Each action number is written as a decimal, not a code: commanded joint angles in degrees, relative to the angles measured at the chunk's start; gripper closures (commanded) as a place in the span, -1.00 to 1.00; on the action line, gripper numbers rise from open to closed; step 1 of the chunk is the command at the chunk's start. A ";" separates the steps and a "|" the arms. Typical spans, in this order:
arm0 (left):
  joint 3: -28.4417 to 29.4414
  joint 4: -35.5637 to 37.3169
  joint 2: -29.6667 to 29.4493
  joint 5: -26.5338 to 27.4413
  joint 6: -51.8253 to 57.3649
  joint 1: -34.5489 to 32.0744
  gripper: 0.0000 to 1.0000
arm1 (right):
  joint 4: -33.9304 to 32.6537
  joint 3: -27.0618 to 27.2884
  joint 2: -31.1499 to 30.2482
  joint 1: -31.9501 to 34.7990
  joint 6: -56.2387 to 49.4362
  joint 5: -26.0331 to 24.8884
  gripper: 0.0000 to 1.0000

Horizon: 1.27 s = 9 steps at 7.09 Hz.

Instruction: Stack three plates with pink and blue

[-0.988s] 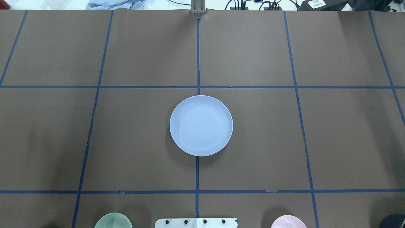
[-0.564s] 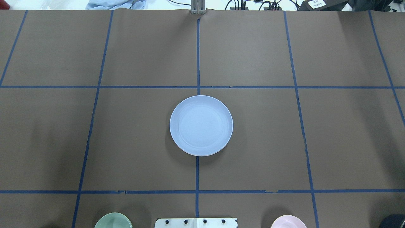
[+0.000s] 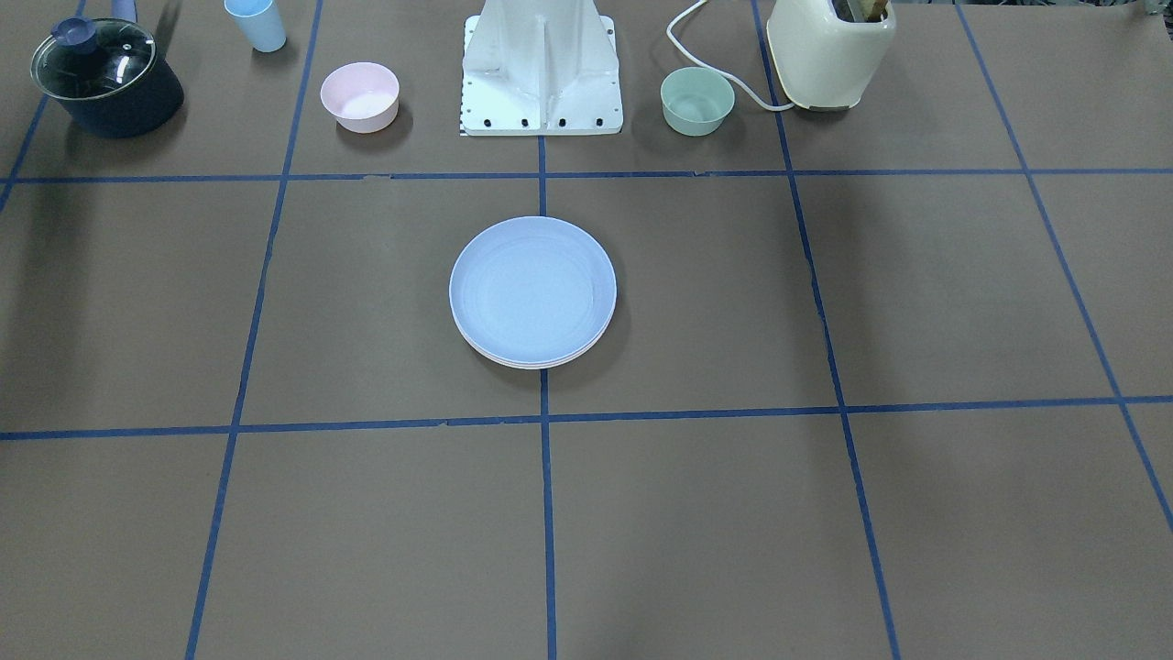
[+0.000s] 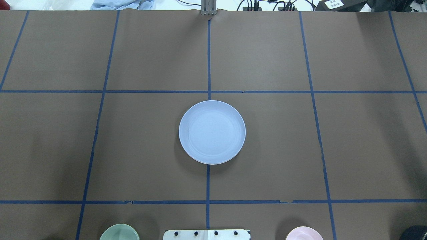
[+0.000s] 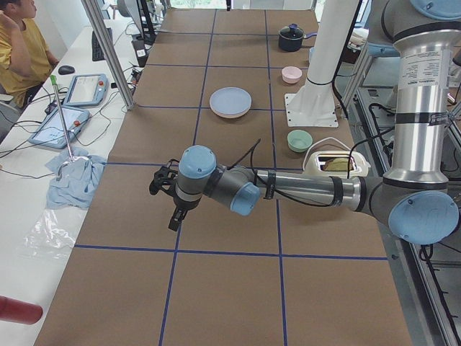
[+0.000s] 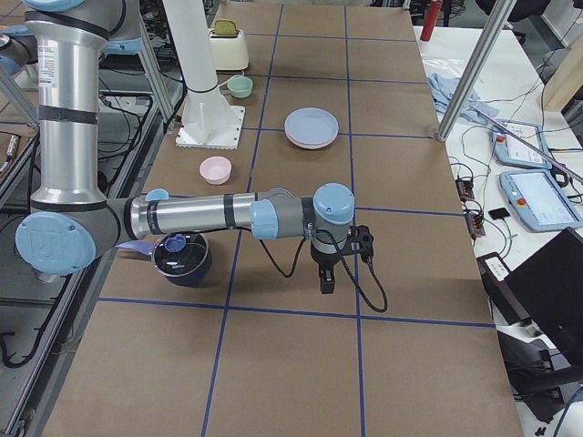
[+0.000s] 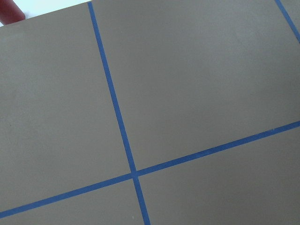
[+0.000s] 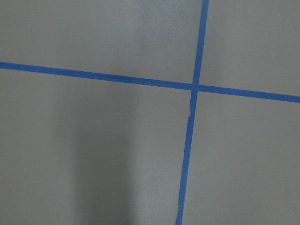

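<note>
The brown paper-covered table (image 3: 825,513), marked into squares by blue tape, fills the front-facing view. In the left side view the left arm (image 5: 302,191) reaches across the middle of the frame, and its left gripper (image 5: 173,222) points down over bare paper. Whether its fingers are apart or together cannot be told. In the right side view the right arm (image 6: 200,214) does likewise, and the state of the right gripper (image 6: 325,284) is equally unclear. The white robot pedestal (image 3: 541,64) stands at top centre. The stack of plates (image 3: 532,291) sits just above frame centre on the middle tape line. The light blue plate (image 4: 212,132) is uppermost, with paler rims showing beneath its lower edge. A cream toaster (image 3: 829,50) stands upper right and a lidded dark pot (image 3: 105,78) upper left. A pink bowl (image 3: 360,96) and a green bowl (image 3: 697,101) flank the pedestal, and a blue cup (image 3: 257,23) stands near the top edge.
</note>
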 commanded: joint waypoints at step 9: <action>0.72 0.66 0.22 -0.01 -0.10 0.10 -1.00 | -1.35 0.58 0.15 -0.10 1.13 0.70 -1.00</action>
